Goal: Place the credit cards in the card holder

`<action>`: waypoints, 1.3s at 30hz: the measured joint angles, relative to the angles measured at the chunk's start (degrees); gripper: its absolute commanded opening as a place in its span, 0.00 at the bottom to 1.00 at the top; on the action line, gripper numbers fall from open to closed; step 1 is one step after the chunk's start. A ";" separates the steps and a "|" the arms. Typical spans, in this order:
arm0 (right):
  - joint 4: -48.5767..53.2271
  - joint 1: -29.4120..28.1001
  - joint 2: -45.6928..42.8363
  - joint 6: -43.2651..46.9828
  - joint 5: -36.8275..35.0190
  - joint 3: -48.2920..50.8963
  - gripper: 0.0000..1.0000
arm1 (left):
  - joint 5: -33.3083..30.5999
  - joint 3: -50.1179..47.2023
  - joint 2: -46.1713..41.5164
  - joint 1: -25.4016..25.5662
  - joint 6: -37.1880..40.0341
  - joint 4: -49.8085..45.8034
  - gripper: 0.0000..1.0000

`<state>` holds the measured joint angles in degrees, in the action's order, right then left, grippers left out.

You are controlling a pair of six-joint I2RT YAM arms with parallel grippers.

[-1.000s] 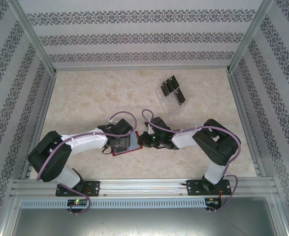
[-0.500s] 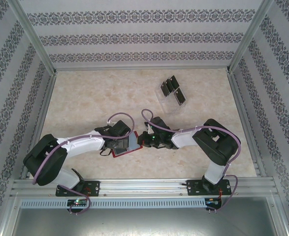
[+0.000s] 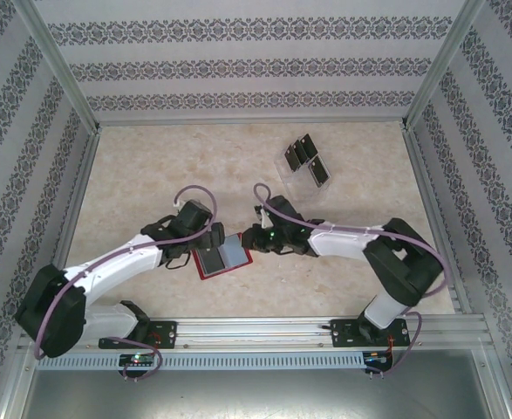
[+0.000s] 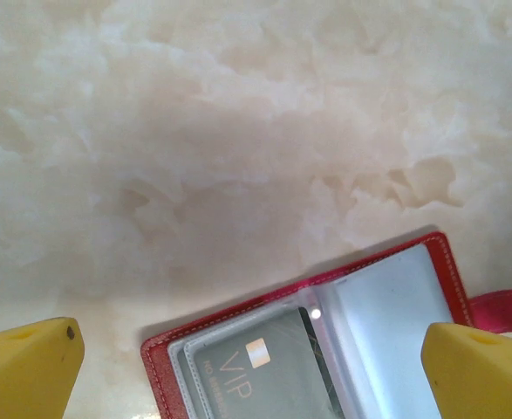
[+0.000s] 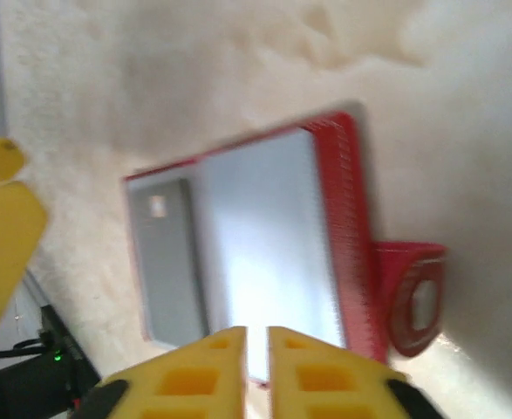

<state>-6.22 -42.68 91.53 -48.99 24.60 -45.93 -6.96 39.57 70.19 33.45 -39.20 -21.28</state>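
Red folding wallet with grey-blue inside [image 3: 223,255]: keep flat and open, just below the left claw [image 4: 254,367], spread wide and empty. Draw the right claw [image 5: 256,336], fingers a slit apart on nothing, straight off without dragging the thin dark rectangular card [image 5: 164,253] from its sleeve. Since a second ago: left claw off the wallet, right claw loosened from shut.

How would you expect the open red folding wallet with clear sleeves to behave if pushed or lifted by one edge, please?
Lying flat on the marbled table, the red folding wallet would probably slide, not tip. Its thin hinged halves would likely flop when lifted. Its glossy sleeves may be slippery.
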 measured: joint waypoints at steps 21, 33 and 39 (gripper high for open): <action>22.62 0.92 4.79 16.87 -11.89 -12.24 0.35 | 13.20 -13.99 -12.02 -7.34 -1.44 8.44 1.00; 22.51 0.92 7.65 17.90 -13.68 -12.68 0.00 | 16.74 -15.43 -6.73 -7.34 -1.84 14.45 1.00; 22.08 0.92 7.65 17.90 -13.70 -12.04 0.00 | 18.47 -15.58 -2.38 -7.34 -2.10 18.12 1.00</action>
<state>15.86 -41.76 99.18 -31.09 10.90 -57.98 11.51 23.99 67.81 26.11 -41.30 -3.16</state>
